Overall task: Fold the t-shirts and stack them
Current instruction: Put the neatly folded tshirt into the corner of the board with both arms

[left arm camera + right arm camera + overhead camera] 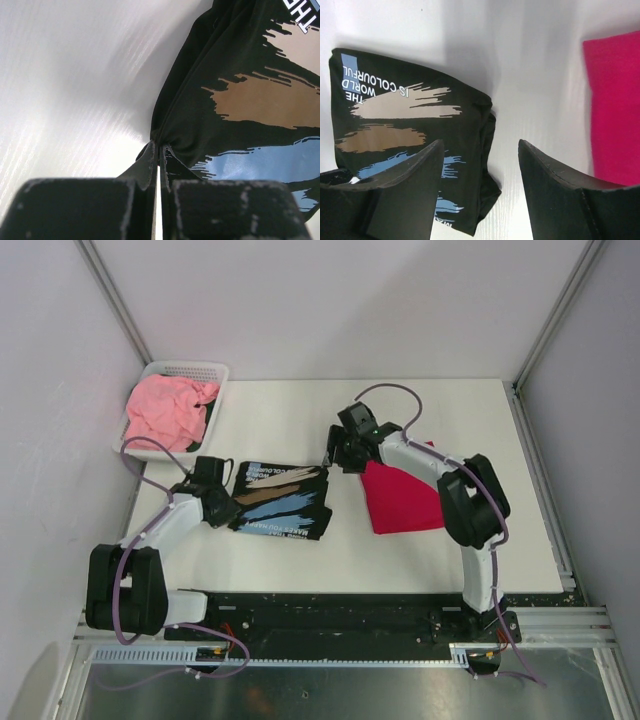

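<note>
On the white table (pixel 300 410) the folded black t-shirt (pixel 280 502) lies left of centre, its edge pinched in the closed left gripper (pixel 159 155). The right gripper (pixel 480 150) hovers near it, jaws apart and empty (red t-shirt (pixel 405 502) alongside, pink t-shirt (pixel 168 410) in the basket (pixel 190 368)).

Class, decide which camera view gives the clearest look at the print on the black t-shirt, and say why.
The right wrist view: the black t-shirt lies flat there, its words readable. The top view shows the whole shirt, small. The left wrist view crops the print, showing the edge pinched in the left tool.
</note>
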`<state>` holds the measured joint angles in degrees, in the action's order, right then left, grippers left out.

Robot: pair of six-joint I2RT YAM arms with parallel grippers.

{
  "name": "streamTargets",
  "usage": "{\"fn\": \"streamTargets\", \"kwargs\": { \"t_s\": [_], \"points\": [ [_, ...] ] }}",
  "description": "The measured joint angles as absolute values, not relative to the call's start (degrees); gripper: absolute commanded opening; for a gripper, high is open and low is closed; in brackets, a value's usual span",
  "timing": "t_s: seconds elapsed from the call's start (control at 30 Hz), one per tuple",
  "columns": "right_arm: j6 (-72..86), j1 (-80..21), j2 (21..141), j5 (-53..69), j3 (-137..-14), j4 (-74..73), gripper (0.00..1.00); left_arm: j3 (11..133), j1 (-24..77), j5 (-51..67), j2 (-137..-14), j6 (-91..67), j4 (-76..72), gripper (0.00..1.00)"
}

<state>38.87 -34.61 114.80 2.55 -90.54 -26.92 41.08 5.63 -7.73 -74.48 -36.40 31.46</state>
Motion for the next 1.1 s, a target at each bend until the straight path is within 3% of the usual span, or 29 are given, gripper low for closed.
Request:
{"fn": "streamTargets", "kwargs": {
  "t_s": [0.4,0.7,0.8,0.97,1.1],
  "points": [
    [37.4,-37.4,123.2,5.7,-93.2,-25.3,0.70,41.1,5.6,-7.3,-74.6,-36.4,31.5,0.00],
    [37.4,-39.9,127.3,3.9,-98.8,-27.3,0.60,41.1,5.6,-7.3,-74.6,-36.4,31.5,0.00],
    [37.5,-40.3,127.7,2.5,-99.2,-28.6,0.48,41.1,5.6,-7.3,-74.6,-36.4,31.5,0.00],
    [37.5,-40.8,128.7,1.3,-100.6,-30.5,0.06,41.1,5.6,-6.8,-74.6,-36.0,31.5,0.00],
    [37.3,-42.3,130.1,-1.5,-104.3,-33.5,0.00,41.2,5.6,-5.1,-74.3,-34.6,31.6,0.00]
  ]
}}
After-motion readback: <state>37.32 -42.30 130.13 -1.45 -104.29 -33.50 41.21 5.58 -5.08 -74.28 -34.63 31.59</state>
